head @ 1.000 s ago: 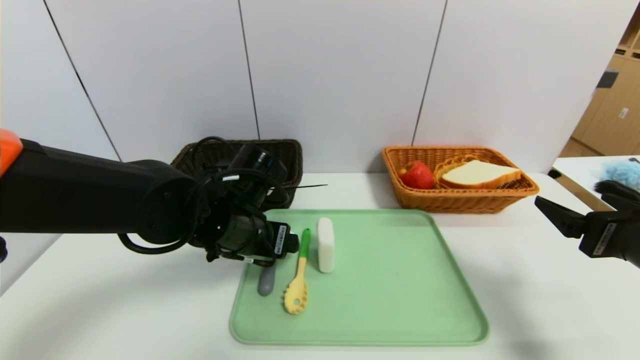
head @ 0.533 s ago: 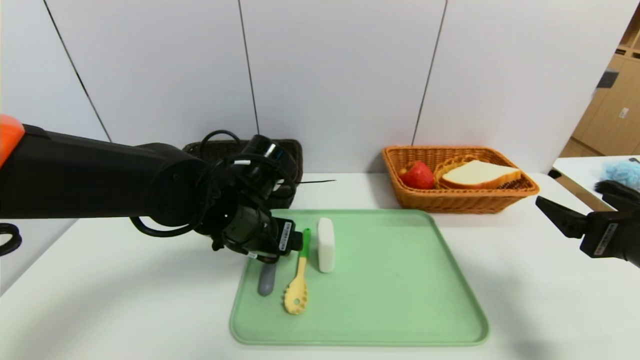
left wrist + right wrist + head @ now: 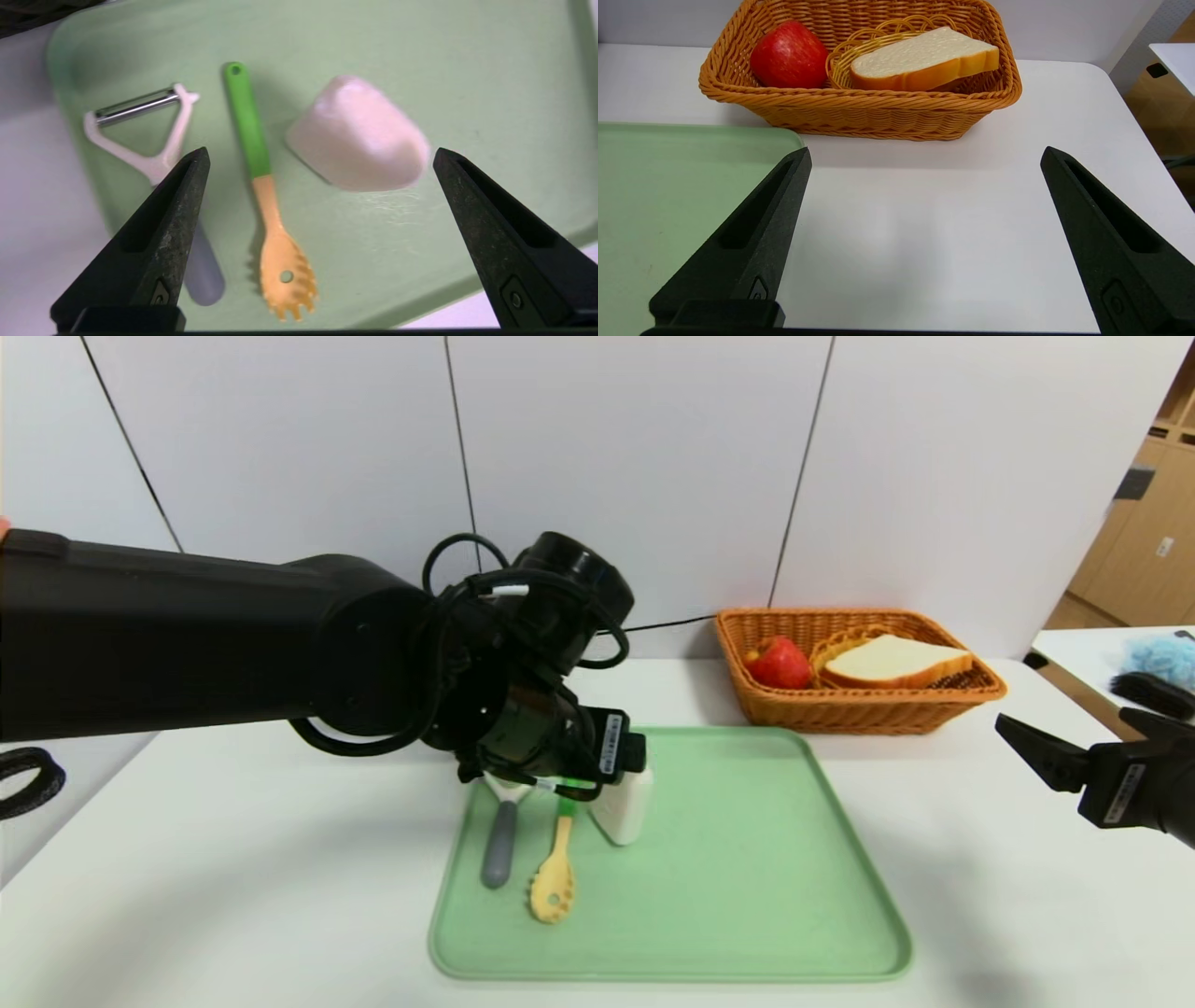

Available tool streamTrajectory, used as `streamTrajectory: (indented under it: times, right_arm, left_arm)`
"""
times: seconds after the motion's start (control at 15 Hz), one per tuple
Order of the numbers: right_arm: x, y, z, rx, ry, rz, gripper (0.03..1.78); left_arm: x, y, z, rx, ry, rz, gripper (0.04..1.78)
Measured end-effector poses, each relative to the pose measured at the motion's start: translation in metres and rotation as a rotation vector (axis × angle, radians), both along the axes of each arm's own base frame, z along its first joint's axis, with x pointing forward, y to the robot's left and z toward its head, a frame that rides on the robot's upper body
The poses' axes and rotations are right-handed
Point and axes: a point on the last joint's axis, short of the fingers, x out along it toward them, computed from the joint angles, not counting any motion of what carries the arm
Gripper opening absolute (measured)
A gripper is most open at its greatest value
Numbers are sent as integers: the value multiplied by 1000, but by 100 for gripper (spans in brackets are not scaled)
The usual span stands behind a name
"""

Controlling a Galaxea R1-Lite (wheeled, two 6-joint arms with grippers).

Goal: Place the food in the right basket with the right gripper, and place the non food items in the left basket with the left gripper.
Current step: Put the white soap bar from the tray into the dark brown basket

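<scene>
while our left gripper [image 3: 317, 158] hangs wide open, empty, over the soap [image 3: 359, 135] | right gripper [image 3: 924, 158] open, empty, near the table's right edge

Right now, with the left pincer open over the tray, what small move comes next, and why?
Probably lower the left pincer straight down: its open fingers straddle the white soap bar and the spaghetti spoon on the green tray, so shift toward one first.
</scene>
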Motion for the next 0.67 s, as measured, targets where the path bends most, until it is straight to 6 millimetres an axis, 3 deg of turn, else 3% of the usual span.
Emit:
streamTrajectory:
  times: [0.4, 0.67]
  right_arm:
    - [0, 0, -1, -8, 3, 0, 169]
    - [0, 0, -1, -26, 3, 2, 169]
  left_arm:
    - [-6, -4, 6, -10, -16, -17, 169]
    - [-12, -8, -9, 22, -3, -17, 169]
